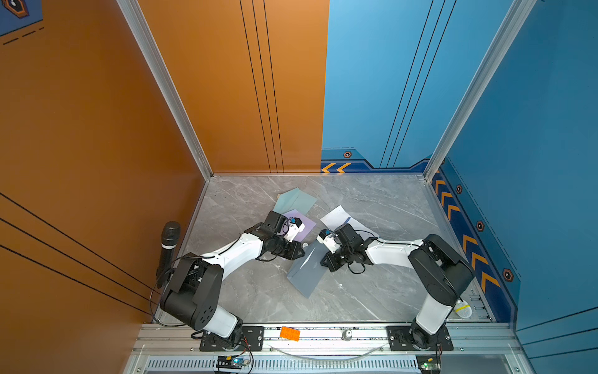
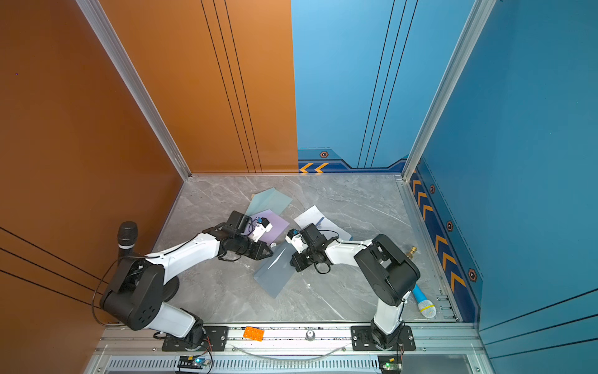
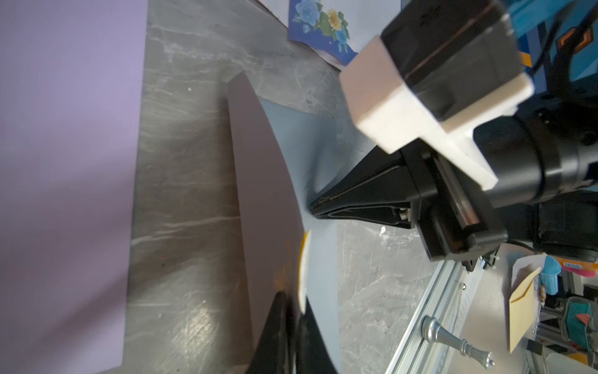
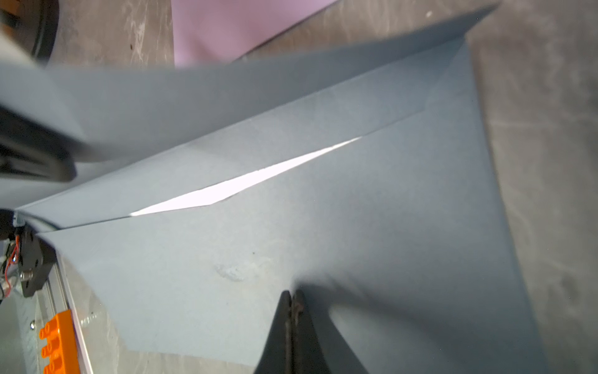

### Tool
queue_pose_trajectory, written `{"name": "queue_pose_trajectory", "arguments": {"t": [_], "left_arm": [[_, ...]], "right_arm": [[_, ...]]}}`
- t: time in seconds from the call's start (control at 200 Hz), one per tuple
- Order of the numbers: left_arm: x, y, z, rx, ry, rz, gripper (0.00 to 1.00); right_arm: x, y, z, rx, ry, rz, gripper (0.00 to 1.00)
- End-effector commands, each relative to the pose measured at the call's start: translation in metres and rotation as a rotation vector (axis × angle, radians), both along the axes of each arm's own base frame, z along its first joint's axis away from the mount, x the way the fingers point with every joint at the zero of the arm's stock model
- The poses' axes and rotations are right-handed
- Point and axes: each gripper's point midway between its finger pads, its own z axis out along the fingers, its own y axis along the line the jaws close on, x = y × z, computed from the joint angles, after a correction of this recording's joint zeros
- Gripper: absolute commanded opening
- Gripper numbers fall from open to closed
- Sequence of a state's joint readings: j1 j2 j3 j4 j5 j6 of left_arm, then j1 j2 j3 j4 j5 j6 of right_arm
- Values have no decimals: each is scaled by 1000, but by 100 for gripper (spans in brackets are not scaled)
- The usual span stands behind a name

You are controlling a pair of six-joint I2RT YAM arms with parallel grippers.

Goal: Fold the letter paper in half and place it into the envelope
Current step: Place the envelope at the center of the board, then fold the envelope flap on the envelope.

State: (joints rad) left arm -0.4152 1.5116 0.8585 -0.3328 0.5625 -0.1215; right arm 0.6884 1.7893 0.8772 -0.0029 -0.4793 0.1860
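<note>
A grey-blue envelope lies mid-table, its flap raised. A white sliver of the letter paper shows in the envelope's mouth; the rest is hidden inside. My left gripper is slightly open at the flap's edge; in a top view it sits at the envelope's left corner. The right gripper is shut with nothing between its fingers, and its tips rest on the envelope's face. In both top views it stands at the envelope's right edge.
A purple sheet and a pale teal envelope lie behind the left arm. A white flowered sheet lies behind the right arm. A black microphone stands at the left wall. A blue microphone lies at the right. An orange brick sits on the front rail.
</note>
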Motion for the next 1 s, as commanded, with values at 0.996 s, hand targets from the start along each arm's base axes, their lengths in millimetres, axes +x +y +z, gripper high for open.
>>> {"name": "queue_pose_trajectory", "arguments": {"t": [0.996], "left_arm": [[29,47,-35,55,-1,340,8]], "right_arm": [[-4,-13,-45,-92,123,-115,0]]}}
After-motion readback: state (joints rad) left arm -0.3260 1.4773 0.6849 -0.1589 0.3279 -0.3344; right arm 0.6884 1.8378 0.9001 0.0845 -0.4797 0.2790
